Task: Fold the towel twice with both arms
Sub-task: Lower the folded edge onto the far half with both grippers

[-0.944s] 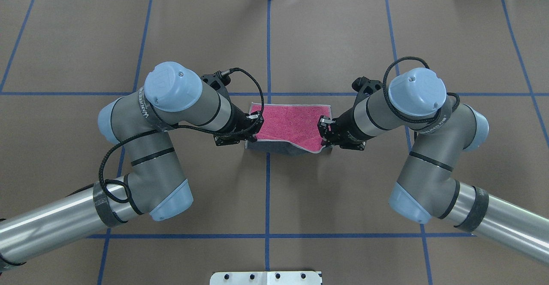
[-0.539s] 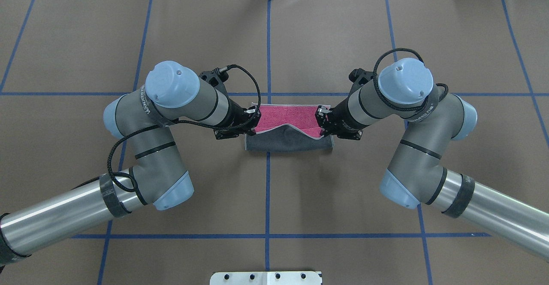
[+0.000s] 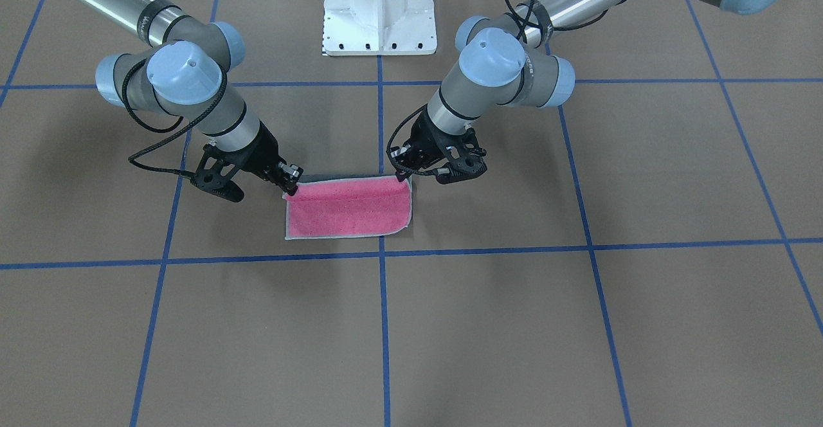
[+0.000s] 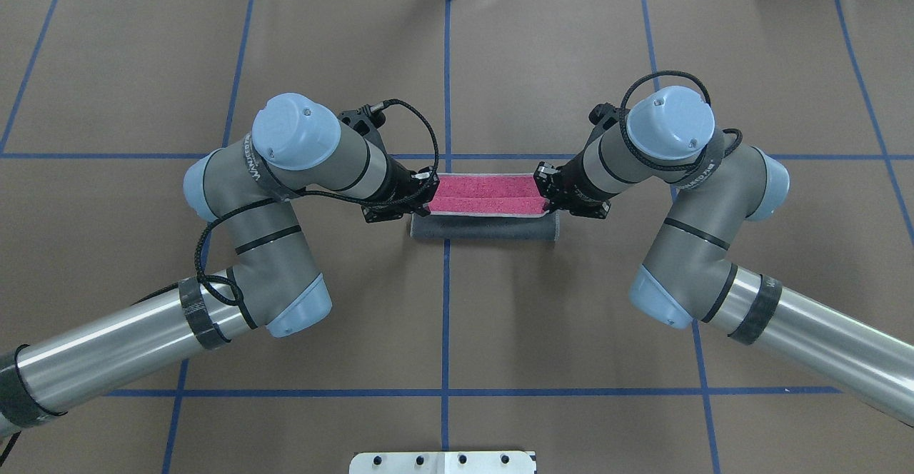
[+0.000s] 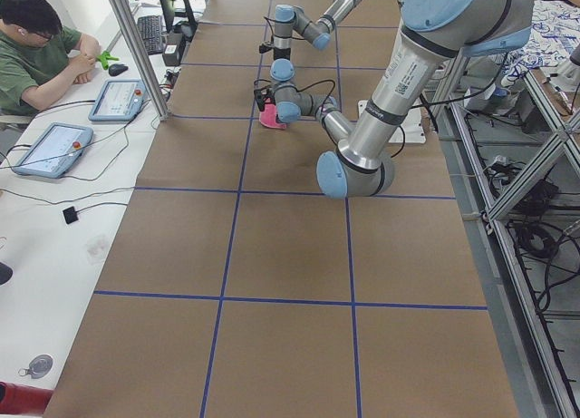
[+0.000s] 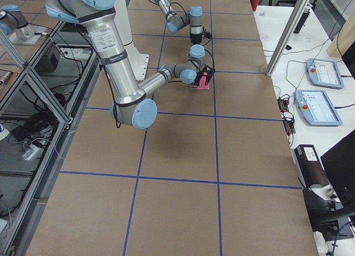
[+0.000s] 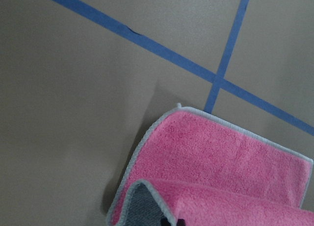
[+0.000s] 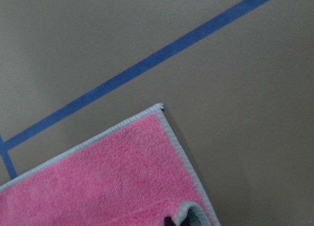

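Brown paper covers the table point(image 4: 571, 67), and blue tape lines point(image 4: 447, 88) divide it into large squares. The towel point(image 4: 485, 197) lies near the middle, across the centre line and just on the robot's side of a crosswise line. It is partly doubled over. From overhead a pink strip shows on the far side and a rolled band of dark grey on the near side. The left gripper point(image 4: 427, 193) is clamped on the left end of the raised edge, and the right gripper point(image 4: 544, 188) is clamped on the right end, each pinching the light grey border. Both hold that edge just above the pink face lying flat beneath it. Each wrist view shows the held corner curling over the pink layer, with a little grey underside peeking out. The far corners of the towel lie flat on the paper. The white pedestal base point(image 3: 379, 9) stands behind the arms. At a side bench a seated person point(image 5: 41, 46) has two tablets point(image 5: 118, 99) in front of them.
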Controlling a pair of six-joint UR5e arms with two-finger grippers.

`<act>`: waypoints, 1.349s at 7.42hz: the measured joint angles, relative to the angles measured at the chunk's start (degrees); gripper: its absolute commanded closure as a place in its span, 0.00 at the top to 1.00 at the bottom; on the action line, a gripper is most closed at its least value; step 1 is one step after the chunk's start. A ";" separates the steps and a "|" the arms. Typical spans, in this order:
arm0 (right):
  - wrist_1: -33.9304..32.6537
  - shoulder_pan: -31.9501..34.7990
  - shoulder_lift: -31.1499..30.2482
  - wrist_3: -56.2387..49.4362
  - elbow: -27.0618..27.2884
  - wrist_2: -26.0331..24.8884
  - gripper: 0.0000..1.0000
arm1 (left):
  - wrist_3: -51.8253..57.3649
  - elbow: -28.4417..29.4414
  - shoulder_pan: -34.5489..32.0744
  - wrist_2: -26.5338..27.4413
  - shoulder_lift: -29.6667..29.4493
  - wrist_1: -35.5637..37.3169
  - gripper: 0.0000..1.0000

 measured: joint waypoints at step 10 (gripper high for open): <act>1.37 0.73 1.90 -0.25 -3.33 -0.19 0.00 | -0.08 3.70 -1.74 0.00 -1.44 -0.34 0.00</act>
